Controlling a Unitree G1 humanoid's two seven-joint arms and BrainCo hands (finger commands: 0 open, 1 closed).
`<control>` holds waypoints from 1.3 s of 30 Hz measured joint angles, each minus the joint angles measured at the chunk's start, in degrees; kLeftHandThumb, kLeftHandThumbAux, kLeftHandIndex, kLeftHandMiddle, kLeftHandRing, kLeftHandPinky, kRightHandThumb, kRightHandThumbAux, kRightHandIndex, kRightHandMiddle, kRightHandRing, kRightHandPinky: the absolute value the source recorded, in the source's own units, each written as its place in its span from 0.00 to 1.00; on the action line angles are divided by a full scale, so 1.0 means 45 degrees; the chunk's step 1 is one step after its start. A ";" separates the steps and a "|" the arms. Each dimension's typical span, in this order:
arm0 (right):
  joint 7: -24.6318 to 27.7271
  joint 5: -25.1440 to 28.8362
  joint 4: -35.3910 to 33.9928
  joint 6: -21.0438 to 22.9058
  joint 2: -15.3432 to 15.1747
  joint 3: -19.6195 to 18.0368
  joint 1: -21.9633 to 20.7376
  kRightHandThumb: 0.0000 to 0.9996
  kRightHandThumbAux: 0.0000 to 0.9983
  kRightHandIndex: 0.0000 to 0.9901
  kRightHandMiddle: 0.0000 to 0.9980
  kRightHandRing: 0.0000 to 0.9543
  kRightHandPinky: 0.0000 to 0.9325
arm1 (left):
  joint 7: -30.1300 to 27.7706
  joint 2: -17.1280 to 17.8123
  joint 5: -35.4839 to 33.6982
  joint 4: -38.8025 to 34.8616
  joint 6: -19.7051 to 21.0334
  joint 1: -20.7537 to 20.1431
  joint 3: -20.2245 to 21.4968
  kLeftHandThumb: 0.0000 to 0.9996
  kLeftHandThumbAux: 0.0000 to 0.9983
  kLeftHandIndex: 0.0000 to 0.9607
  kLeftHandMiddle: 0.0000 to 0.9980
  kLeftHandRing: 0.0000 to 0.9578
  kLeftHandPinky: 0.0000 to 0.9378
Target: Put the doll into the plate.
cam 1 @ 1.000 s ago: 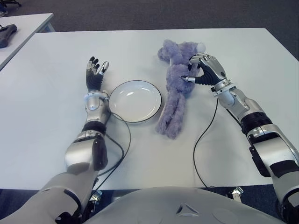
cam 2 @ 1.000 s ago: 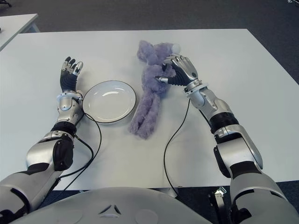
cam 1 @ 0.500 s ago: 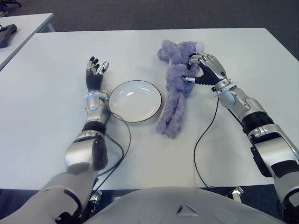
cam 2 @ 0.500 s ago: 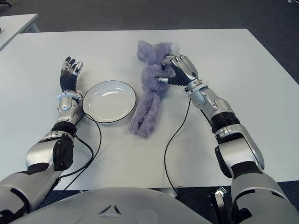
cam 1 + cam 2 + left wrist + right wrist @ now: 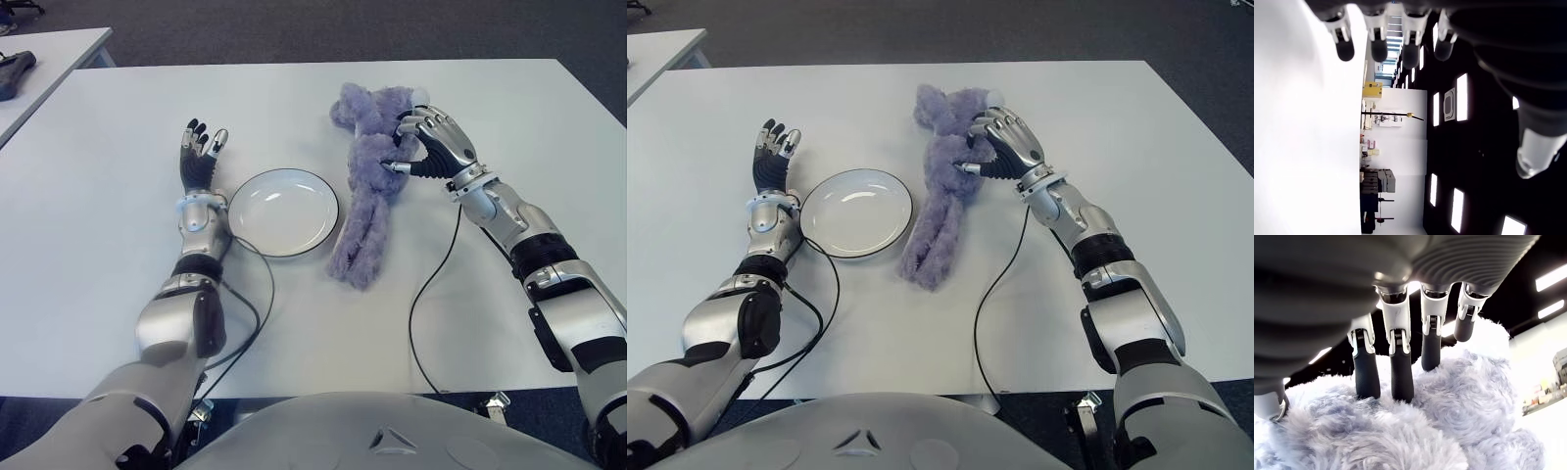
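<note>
The doll (image 5: pixel 367 186), a purple plush toy, lies stretched out on the white table (image 5: pixel 490 108), just right of the plate, with its head at the far end. The white plate (image 5: pixel 282 210) with a dark rim holds nothing. My right hand (image 5: pixel 431 145) is over the doll's upper body from the right side. In the right wrist view its fingers (image 5: pixel 1400 377) press into the doll's fur (image 5: pixel 1400 435) and the thumb touches it lower down. My left hand (image 5: pixel 199 157) shows left of the plate, fingers (image 5: pixel 1378 44) straight and spread, holding nothing.
A black cable (image 5: pixel 431 284) runs over the table from my right wrist toward the front edge, and another loops by my left forearm (image 5: pixel 257 294). A second table (image 5: pixel 49 59) at the far left carries a dark object (image 5: pixel 15 70).
My right hand has shifted slightly toward the doll's head, with its fingers opening on the fur. The doll, the plate and my left hand have not moved.
</note>
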 measured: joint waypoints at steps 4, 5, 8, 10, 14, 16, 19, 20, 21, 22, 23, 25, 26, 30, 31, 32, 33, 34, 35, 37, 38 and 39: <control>-0.0024 -0.0117 0.0000 -0.0001 -0.0006 0.0013 0.0000 0.26 0.43 0.00 0.00 0.00 0.00 | 0.0000 0.0000 0.0002 0.0000 0.0000 0.0000 -0.0005 0.00 0.56 0.04 0.10 0.05 0.00; -0.0035 -0.0148 0.0000 -0.0001 -0.0006 0.0018 0.0000 0.26 0.43 0.00 0.00 0.00 0.00 | 0.0000 0.0000 0.0003 0.0000 0.0000 0.0001 -0.0007 0.00 0.56 0.04 0.10 0.05 0.00; -0.0115 -0.0204 0.0001 -0.0002 -0.0007 0.0030 0.0000 0.26 0.43 0.00 0.00 0.00 0.00 | 0.0000 0.0000 0.0005 0.0000 0.0000 0.0000 -0.0010 0.00 0.56 0.04 0.10 0.05 0.00; -0.0183 -0.0236 0.0002 -0.0002 -0.0010 0.0041 0.0000 0.26 0.43 0.00 0.00 0.00 0.00 | 0.0000 0.0000 0.0005 0.0000 0.0000 0.0000 -0.0011 0.00 0.56 0.04 0.10 0.05 0.00; -0.0322 -0.0309 0.0005 -0.0003 -0.0021 0.0085 -0.0001 0.27 0.42 0.00 0.00 0.00 0.00 | 0.0000 0.0000 0.0004 0.0000 0.0000 0.0000 -0.0011 0.00 0.56 0.04 0.10 0.05 0.00; -0.0382 -0.0361 0.0007 -0.0003 -0.0027 0.0110 0.0000 0.28 0.42 0.00 0.00 0.00 0.00 | 0.0000 0.0000 0.0004 0.0000 0.0000 0.0000 -0.0011 0.00 0.56 0.04 0.10 0.05 0.00; -0.0496 -0.0451 0.0012 -0.0003 -0.0036 0.0152 0.0000 0.29 0.41 0.00 0.00 0.00 0.00 | 0.0000 0.0000 0.0005 0.0000 0.0000 0.0000 -0.0012 0.00 0.56 0.04 0.10 0.05 0.00; -0.0525 -0.0475 0.0014 -0.0003 -0.0039 0.0162 -0.0001 0.29 0.41 0.00 0.00 0.00 0.00 | 0.0000 0.0000 0.0005 0.0000 0.0000 0.0000 -0.0012 0.00 0.56 0.04 0.10 0.05 0.00; -0.0564 -0.0506 0.0017 -0.0003 -0.0041 0.0175 -0.0001 0.29 0.41 0.00 0.00 0.00 0.00 | 0.0000 0.0000 0.0005 0.0000 0.0000 0.0000 -0.0012 0.00 0.56 0.04 0.10 0.05 0.00; -0.0601 -0.0531 0.0019 -0.0003 -0.0045 0.0190 -0.0001 0.29 0.41 0.00 0.00 0.00 0.00 | 0.0000 0.0000 0.0005 0.0000 0.0000 0.0001 -0.0012 0.00 0.56 0.04 0.10 0.05 0.00; -0.0631 -0.0555 0.0023 -0.0004 -0.0047 0.0199 -0.0001 0.29 0.41 0.00 0.00 0.00 0.00 | 0.0000 0.0000 0.0005 0.0000 0.0000 0.0001 -0.0012 0.00 0.56 0.04 0.10 0.05 0.00; -0.0713 -0.0610 0.0037 -0.0005 -0.0051 0.0219 -0.0001 0.29 0.41 0.00 0.00 0.00 0.00 | 0.0000 0.0000 0.0006 0.0000 0.0000 0.0000 -0.0012 0.00 0.56 0.04 0.10 0.05 0.00; -0.0737 -0.0625 0.0044 -0.0005 -0.0053 0.0228 -0.0001 0.29 0.40 0.00 0.00 0.00 0.00 | 0.0000 0.0000 0.0005 0.0000 0.0000 0.0000 -0.0012 0.00 0.56 0.04 0.10 0.05 0.00; -0.0841 -0.0675 0.0086 -0.0007 -0.0056 0.0268 -0.0001 0.29 0.38 0.00 0.00 0.00 0.00 | 0.0000 0.0000 0.0005 0.0000 0.0000 0.0000 -0.0011 0.00 0.56 0.04 0.10 0.05 0.00; -0.0860 -0.0689 0.0096 -0.0007 -0.0057 0.0276 -0.0001 0.29 0.38 0.00 0.00 0.00 0.00 | 0.0000 0.0000 0.0005 0.0000 0.0000 0.0000 -0.0011 0.00 0.56 0.04 0.10 0.05 0.00; -0.0886 -0.0703 0.0110 -0.0007 -0.0057 0.0284 -0.0001 0.29 0.38 0.00 0.00 0.00 0.00 | 0.0000 0.0000 0.0005 0.0000 0.0000 0.0000 -0.0011 0.00 0.56 0.04 0.10 0.05 0.00; -0.0920 -0.0716 0.0123 -0.0007 -0.0057 0.0293 -0.0002 0.29 0.38 0.00 0.00 0.00 0.00 | 0.0000 0.0000 0.0005 0.0000 0.0001 0.0000 -0.0011 0.00 0.56 0.04 0.10 0.05 0.00; -0.0955 -0.0738 0.0132 -0.0006 -0.0058 0.0303 -0.0002 0.29 0.37 0.00 0.00 0.00 0.00 | 0.0000 0.0000 0.0005 0.0000 0.0000 0.0000 -0.0011 0.00 0.56 0.04 0.10 0.05 0.00; -0.0987 -0.0757 0.0138 -0.0006 -0.0060 0.0312 -0.0002 0.29 0.37 0.00 0.00 0.00 0.00 | 0.0000 0.0000 0.0005 0.0000 0.0000 0.0000 -0.0010 0.00 0.56 0.04 0.10 0.05 0.00; -0.1056 -0.0795 0.0145 -0.0005 -0.0065 0.0339 -0.0002 0.29 0.36 0.00 0.00 0.00 0.00 | 0.0000 0.0000 0.0005 0.0000 0.0000 0.0001 -0.0011 0.00 0.56 0.04 0.10 0.06 0.00; -0.1089 -0.0811 0.0147 -0.0005 -0.0067 0.0357 -0.0003 0.29 0.36 0.00 0.00 0.00 0.00 | 0.0000 0.0000 0.0006 0.0000 0.0000 0.0000 -0.0011 0.00 0.56 0.04 0.10 0.06 0.00; -0.1129 -0.0837 0.0149 -0.0004 -0.0072 0.0380 -0.0003 0.29 0.35 0.00 0.00 0.00 0.00 | 0.0000 0.0000 0.0006 0.0000 0.0000 0.0000 -0.0011 0.00 0.56 0.04 0.10 0.06 0.00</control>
